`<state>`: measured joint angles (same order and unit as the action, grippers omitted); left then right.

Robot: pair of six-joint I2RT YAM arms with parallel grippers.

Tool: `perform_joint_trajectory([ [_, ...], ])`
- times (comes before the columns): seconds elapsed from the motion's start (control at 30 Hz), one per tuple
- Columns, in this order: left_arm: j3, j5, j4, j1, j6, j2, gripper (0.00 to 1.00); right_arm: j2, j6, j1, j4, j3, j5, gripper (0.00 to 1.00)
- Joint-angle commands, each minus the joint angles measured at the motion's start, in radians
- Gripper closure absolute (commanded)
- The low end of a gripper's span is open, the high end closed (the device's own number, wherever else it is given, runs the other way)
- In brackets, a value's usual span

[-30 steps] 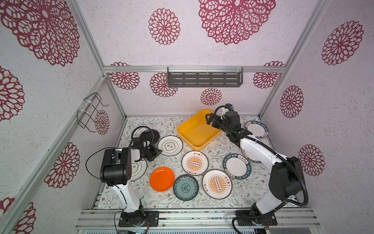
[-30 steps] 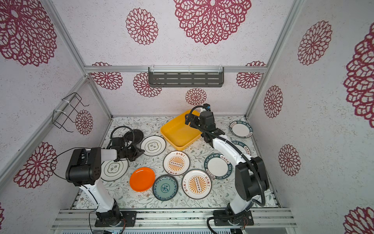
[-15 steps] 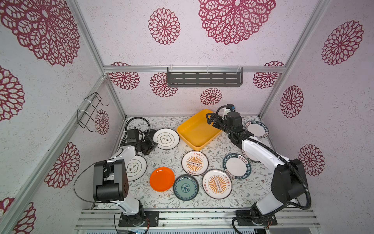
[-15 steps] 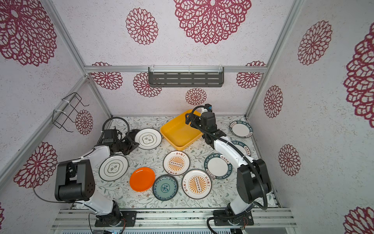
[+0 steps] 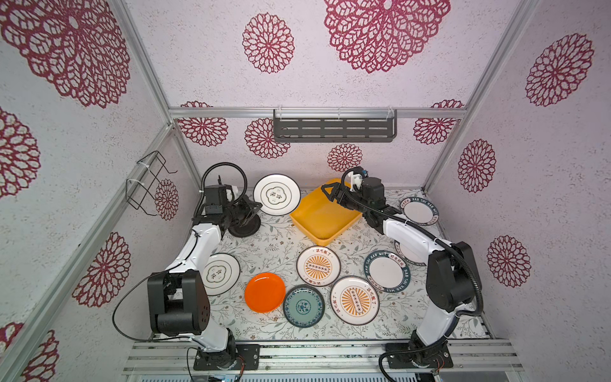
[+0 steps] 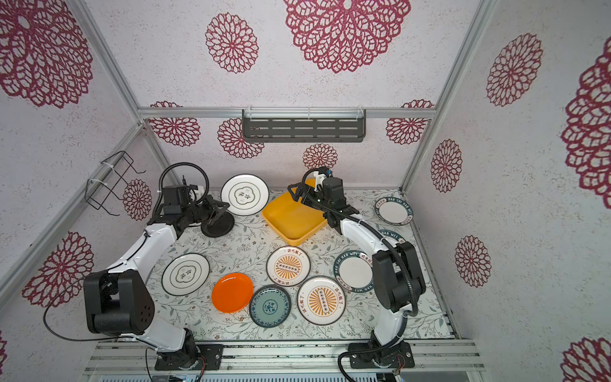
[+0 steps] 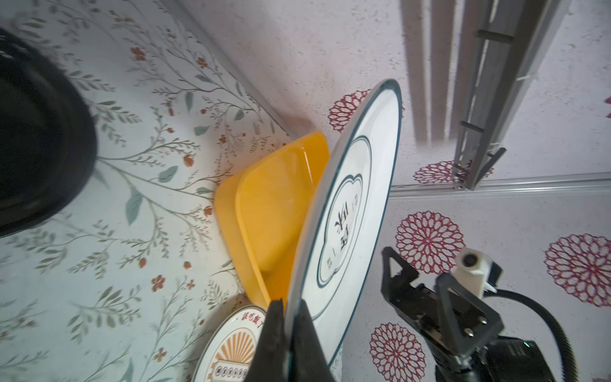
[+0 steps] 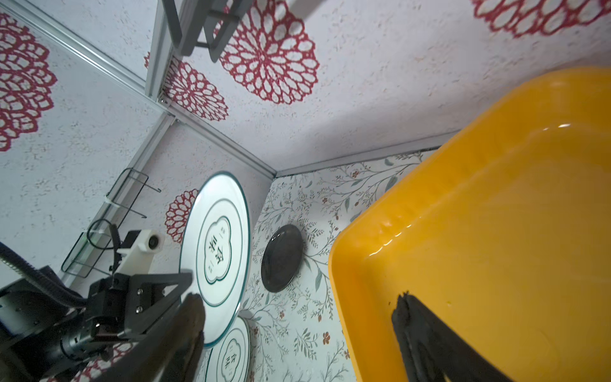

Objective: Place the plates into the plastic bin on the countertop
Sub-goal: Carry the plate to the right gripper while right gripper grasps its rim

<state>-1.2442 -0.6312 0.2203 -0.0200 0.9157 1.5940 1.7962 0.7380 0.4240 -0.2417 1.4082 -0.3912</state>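
Black-ringed plate [image 5: 277,195] pinched at rim by closed left gripper [image 5: 255,208], at 10 o'clock of plastic bin [image 5: 325,216]; right gripper [image 5: 330,195] spread, empty. Risk: thin rim grip slipping, plate clipping bin wall.

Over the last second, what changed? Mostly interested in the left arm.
The left gripper, shut on the rim of the black-ringed plate, lifted it off the countertop and carried it up and back. The plate now hangs tilted beside the plastic bin, not yet in it. The left arm stretched out. The right gripper stayed open at the bin's far corner. The bin and the other plates did not move.
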Motion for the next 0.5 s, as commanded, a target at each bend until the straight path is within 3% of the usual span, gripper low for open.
perform_joint_trajectory([
  [0.0,-0.054,-0.053,-0.101,0.050,0.039,0.056,1.00,-0.002,0.016,0.001,-0.036,0.047,-0.097,0.08],
  [0.17,-0.093,-0.095,-0.209,0.115,0.099,0.131,1.00,0.024,0.008,-0.001,0.023,0.077,-0.113,0.18],
  [0.47,-0.153,-0.116,-0.242,0.169,0.121,0.200,1.00,0.040,0.012,-0.005,0.084,0.075,-0.045,0.54],
])
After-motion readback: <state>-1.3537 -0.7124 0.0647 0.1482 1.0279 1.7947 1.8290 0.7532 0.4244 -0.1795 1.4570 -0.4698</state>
